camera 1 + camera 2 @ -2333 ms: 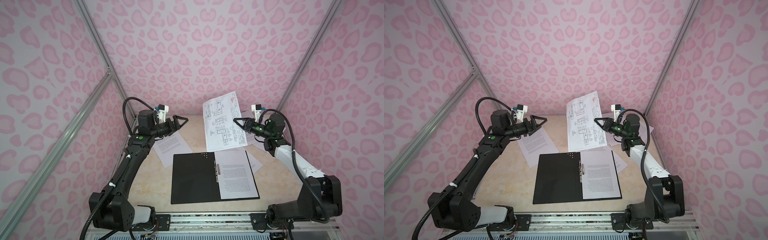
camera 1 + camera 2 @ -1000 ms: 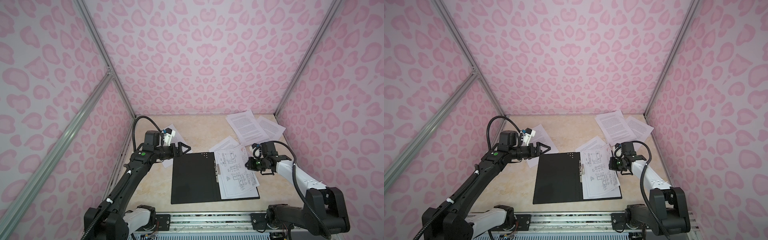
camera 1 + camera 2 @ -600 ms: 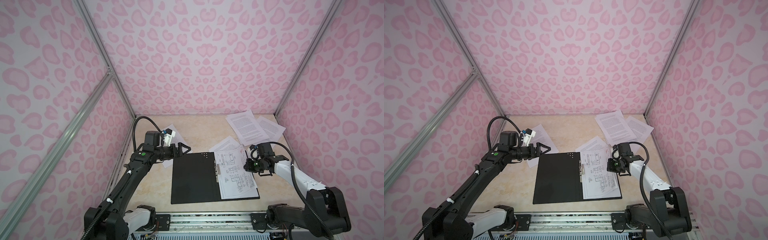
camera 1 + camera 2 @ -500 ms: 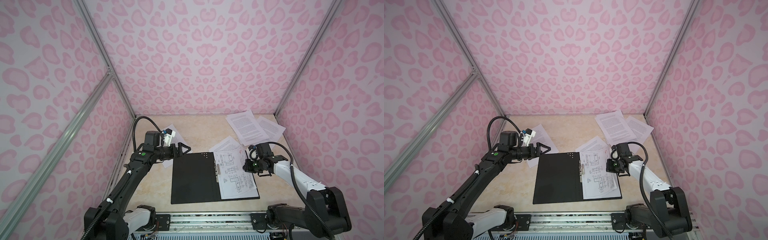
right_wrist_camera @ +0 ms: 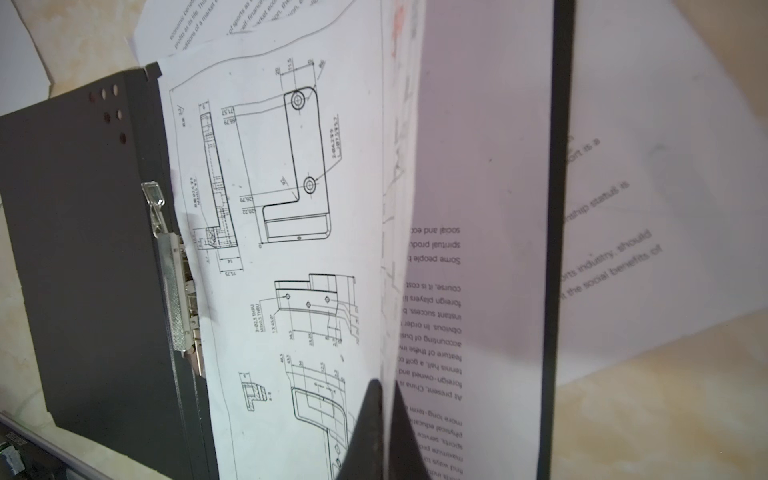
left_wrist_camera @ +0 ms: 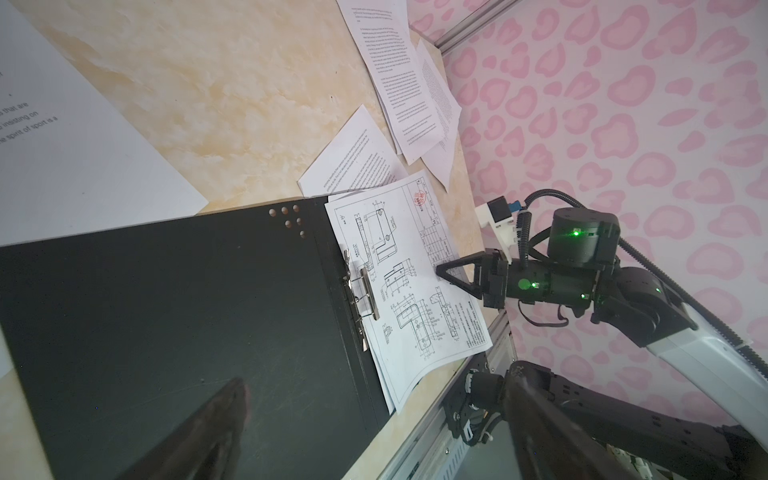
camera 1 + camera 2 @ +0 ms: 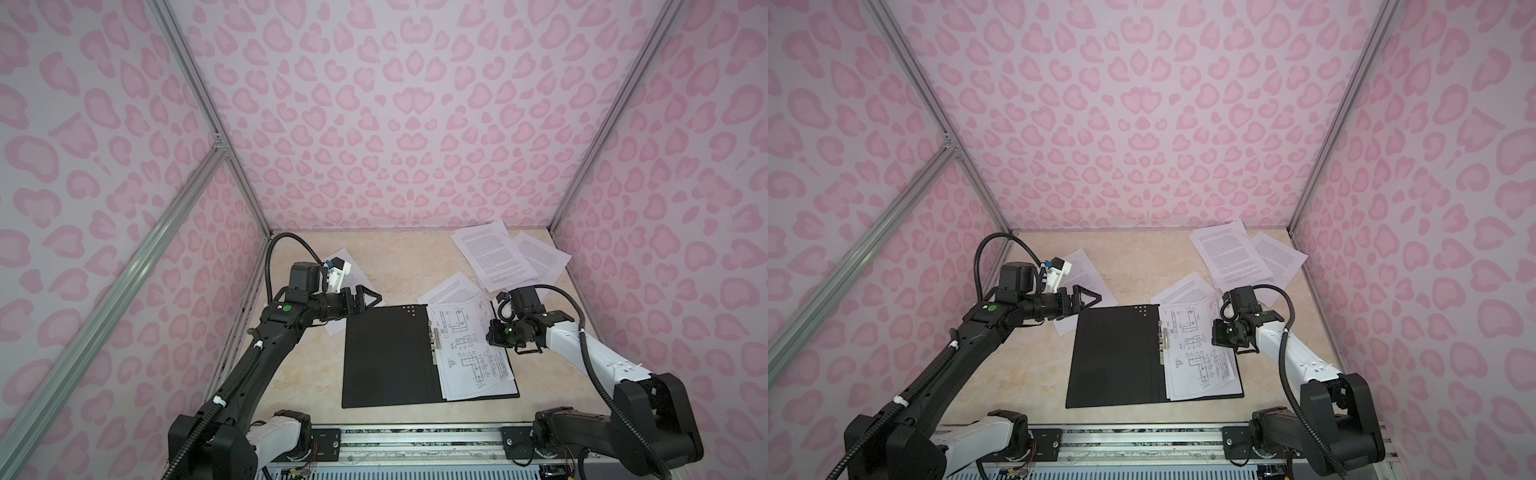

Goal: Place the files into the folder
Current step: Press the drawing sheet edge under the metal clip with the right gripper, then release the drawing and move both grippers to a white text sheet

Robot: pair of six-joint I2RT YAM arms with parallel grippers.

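Observation:
The folder lies open, black inside up, with its metal spine clip in the middle. A drawing sheet of the files covers its right half, over a text sheet. My right gripper is shut on the drawing sheet's right edge, which is lifted a little; it also shows in the left wrist view. My left gripper stands open above the folder's far left corner, holding nothing.
More loose files lie around: a pile in the back right corner, one sheet just behind the folder, one under the left arm. Pink walls close three sides. A metal rail runs along the front edge.
The right gripper brought the drawing sheet down from the air onto the folder's right half, then slid it a little toward the spine. The left arm lowered to the folder's corner and has held still.

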